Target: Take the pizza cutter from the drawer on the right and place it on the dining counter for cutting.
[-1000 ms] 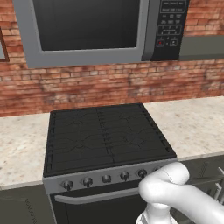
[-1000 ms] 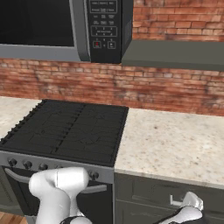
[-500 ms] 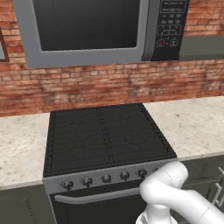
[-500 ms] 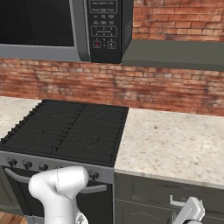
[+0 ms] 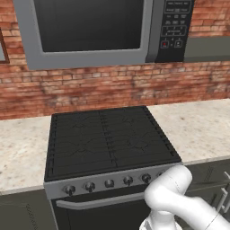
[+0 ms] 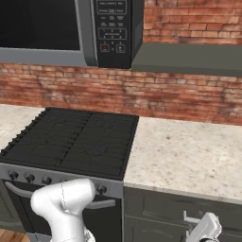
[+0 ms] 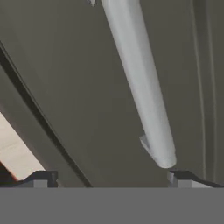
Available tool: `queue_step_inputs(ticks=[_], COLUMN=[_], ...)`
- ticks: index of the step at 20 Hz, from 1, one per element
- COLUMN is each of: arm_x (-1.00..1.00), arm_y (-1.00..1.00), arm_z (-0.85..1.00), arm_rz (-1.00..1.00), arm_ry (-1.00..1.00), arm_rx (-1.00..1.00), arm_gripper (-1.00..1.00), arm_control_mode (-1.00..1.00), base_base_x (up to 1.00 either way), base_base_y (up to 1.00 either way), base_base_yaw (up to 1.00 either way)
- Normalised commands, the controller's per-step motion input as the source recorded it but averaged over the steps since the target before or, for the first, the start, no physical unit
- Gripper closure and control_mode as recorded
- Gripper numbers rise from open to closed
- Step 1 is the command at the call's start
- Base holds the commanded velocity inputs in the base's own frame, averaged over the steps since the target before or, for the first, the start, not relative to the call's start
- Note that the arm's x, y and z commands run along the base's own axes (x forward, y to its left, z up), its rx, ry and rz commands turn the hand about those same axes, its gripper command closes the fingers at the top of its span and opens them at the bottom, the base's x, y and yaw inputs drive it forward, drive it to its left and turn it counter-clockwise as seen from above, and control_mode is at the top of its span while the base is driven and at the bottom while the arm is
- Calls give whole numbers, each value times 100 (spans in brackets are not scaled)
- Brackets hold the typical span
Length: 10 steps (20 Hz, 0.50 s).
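Stove [image 6: 71,142] on your left is the marker: the drawer [image 6: 182,212] sits just right of it, under the stone top, and your gripper [image 6: 204,230] hangs low in front of that dark panel. Its jaws are spread wide, holding nothing. From the hand view, the silver handle [image 7: 138,83] lies straight ahead, its long axis slanting between the two fingertips [image 7: 41,178], its near end closer to the right-hand tip. The pizza cutter is presumably inside the shut drawer; you cannot check that yet.

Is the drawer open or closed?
Closed. The drawer front sits flush under the counter; the open pincer faces its handle.
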Motion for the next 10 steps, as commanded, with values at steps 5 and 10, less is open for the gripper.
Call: queue_step_inputs(ticks=[5, 10], arm_x=[0, 0], arm_y=[-15, -14], arm_z=[-12, -10], arm_rz=[-19, -18], arm_ry=[-6, -3], arm_rx=[-5, -3], arm_gripper=[-100, -100], arm_control_mode=[-100, -100], base_base_x=[0, 0], base_base_y=[0, 0], base_base_yaw=[0, 0])
